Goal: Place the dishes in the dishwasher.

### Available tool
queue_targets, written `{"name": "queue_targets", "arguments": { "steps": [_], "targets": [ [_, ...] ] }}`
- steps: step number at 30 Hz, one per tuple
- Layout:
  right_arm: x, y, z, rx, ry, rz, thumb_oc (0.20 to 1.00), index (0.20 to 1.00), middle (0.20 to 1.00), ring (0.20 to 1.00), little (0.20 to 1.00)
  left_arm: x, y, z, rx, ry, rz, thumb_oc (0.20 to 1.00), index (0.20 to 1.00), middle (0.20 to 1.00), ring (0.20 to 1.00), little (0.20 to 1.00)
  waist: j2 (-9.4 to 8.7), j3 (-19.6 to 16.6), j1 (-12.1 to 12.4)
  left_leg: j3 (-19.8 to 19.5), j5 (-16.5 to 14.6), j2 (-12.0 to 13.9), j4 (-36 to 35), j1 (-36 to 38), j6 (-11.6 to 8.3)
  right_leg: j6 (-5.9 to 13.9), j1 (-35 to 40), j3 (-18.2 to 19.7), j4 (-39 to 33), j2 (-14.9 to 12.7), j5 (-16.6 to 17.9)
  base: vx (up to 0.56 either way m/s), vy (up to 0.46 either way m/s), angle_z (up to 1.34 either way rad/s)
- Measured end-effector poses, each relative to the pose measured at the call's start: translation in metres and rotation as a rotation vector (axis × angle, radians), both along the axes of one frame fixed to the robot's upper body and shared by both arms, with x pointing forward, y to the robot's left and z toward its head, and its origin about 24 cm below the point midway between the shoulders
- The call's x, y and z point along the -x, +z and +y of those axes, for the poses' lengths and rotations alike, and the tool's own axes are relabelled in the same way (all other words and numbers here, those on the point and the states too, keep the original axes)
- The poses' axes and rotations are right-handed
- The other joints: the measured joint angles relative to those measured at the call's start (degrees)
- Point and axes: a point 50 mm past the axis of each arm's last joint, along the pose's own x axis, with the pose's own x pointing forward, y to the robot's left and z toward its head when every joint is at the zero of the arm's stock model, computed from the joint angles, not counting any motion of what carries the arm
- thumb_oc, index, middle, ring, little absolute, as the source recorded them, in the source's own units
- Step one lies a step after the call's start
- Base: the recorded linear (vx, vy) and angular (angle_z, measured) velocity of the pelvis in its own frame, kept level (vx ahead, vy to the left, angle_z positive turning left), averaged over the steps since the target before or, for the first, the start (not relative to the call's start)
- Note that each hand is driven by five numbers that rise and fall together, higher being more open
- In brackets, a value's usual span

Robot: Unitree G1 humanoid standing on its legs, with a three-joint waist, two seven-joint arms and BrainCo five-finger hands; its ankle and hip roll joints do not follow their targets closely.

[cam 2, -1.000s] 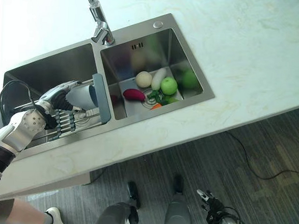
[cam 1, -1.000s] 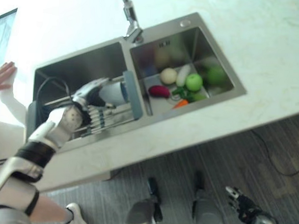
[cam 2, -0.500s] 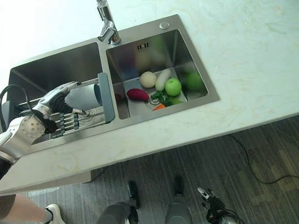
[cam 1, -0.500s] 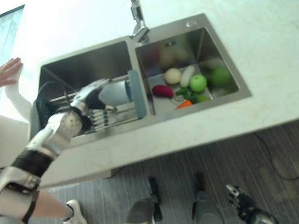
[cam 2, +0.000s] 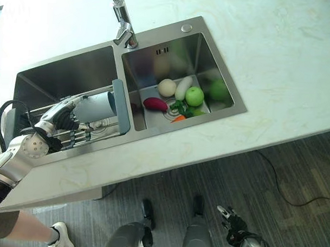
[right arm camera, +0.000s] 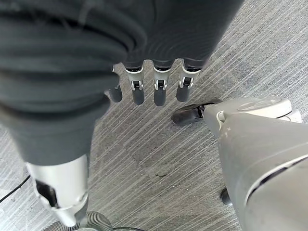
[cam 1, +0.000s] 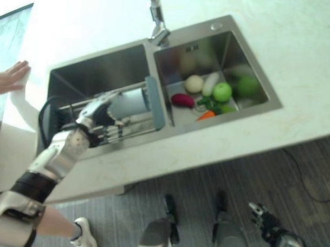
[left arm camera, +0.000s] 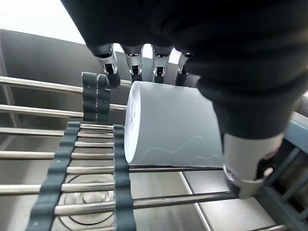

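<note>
A pale blue cup (cam 1: 130, 102) lies on its side on the metal rack (cam 1: 133, 132) across the left basin (cam 1: 96, 72) of the sink. Its mouth rests against the rack's grey-blue end piece (cam 2: 121, 107). My left hand (cam 1: 94, 114) reaches in from the left and is round the cup (left arm camera: 168, 127), fingers (left arm camera: 132, 60) over its far side and thumb (left arm camera: 245, 166) on the near side. My right hand (cam 1: 263, 220) hangs low over the floor with relaxed fingers (right arm camera: 160, 89) and holds nothing.
The right basin holds a green apple (cam 1: 222, 92), a purple vegetable (cam 1: 182, 100), a white round one (cam 1: 194, 84) and a carrot (cam 1: 206, 116). The faucet (cam 1: 159, 23) stands behind the divider. A person's hand (cam 1: 9, 77) rests on the counter at far left.
The whole view has shifted a little. My left hand has slid back slightly along the cup, which stays on the rack against the end piece. The right hand has not moved.
</note>
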Motion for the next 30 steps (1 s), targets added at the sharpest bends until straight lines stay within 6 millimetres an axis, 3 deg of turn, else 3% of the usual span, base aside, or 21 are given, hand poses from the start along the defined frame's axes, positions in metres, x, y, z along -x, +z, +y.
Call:
{"name": "queue_targets", "arguments": {
  "steps": [30],
  "targets": [
    [0.001,0.0,-0.002,0.0,0.0,0.003,1.0,1.0,1.0,1.0,1.0,-0.016,0.009,-0.004,-0.022,-0.012,0.017,1.0,1.0,1.0,1.0,1.0,0.54,0.8,-1.3,1.3,0.1,-0.1,0.0,-1.7,0.04,0.11,-2.7,1.6,0.0,0.0,0.4,0.0,-0.002,-0.02]
  ]
}}
